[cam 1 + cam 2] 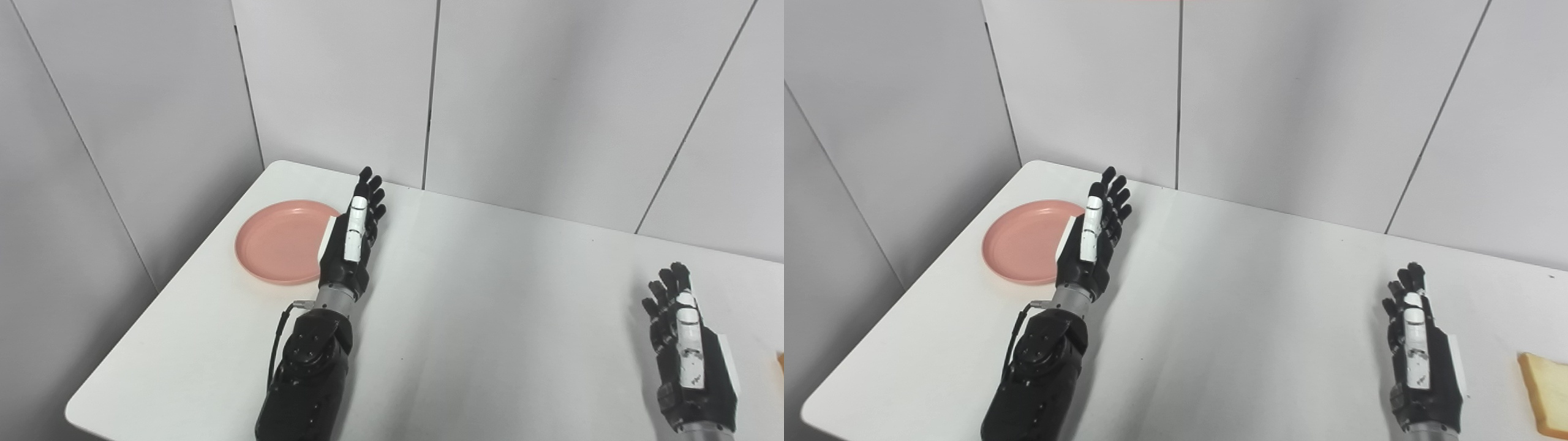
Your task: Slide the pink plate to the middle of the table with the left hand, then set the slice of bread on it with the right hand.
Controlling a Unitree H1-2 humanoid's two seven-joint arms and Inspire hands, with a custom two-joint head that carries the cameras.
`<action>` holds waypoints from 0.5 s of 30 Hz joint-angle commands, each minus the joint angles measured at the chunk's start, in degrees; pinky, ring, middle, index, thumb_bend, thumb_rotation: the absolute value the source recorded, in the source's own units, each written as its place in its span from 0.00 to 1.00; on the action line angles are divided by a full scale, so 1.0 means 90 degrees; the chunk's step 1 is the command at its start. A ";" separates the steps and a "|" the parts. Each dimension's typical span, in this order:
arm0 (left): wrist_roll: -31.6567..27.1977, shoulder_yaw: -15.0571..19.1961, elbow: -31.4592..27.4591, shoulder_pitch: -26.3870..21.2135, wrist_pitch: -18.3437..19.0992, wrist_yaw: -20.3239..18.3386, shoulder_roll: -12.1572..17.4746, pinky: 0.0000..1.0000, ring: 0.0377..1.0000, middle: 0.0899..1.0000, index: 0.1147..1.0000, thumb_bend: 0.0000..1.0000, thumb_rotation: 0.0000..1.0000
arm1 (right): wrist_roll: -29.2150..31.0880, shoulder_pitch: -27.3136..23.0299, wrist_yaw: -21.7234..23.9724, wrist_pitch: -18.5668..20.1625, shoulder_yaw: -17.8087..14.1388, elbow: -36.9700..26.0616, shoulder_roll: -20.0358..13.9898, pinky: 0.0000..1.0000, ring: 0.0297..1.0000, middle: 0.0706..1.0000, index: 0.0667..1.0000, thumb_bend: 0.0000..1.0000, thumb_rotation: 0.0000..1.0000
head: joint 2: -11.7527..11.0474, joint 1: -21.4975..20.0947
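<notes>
two robot hands are seen over a white desk (1249,306) that is backed by pale grey wall panels (1286,92). the left robot hand (350,242) is held edge-up at the right rim of the pink plate (278,242), its fingers (367,196) stretched straight and pointed toward the far wall, with nothing held in it. part of the plate's right edge is covered by the hand in both views, so whether the rim is actually touched cannot be told. the plate is found near the desk's far left corner, lying flat and empty, well away from the middle of the desk. the left forearm (1041,373) is brought in from the bottom edge and lies along the desk surface beside the plate.

the right robot hand (1421,361) is held low over the near right part of the desk, also edge-up, with its fingers extended, slightly curled at the tips, and closed on nothing. the slice of bread (1546,392) is seen at the right edge of the right eye view, flat on the desk, just beside the right hand but apart from it; only a sliver of it is caught in the left eye view.
</notes>
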 commanded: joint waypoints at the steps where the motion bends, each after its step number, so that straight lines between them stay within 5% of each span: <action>1: -0.0130 0.0143 -0.0155 -0.0311 -0.0117 0.0066 0.0118 1.00 1.00 1.00 0.99 0.73 1.00 | 0.0039 -0.0196 0.0018 -0.0124 -0.0035 -0.0237 -0.0028 1.00 1.00 1.00 1.00 0.54 0.93 | 0.0005 -0.0001; 15: -0.0607 0.0834 0.0023 -0.0441 -0.0444 0.0072 0.0565 1.00 0.97 0.96 0.97 0.72 1.00 | 0.0152 -0.0165 0.0109 0.0005 -0.0037 -0.0311 -0.0157 1.00 1.00 1.00 1.00 0.54 0.93 | 0.0037 0.0207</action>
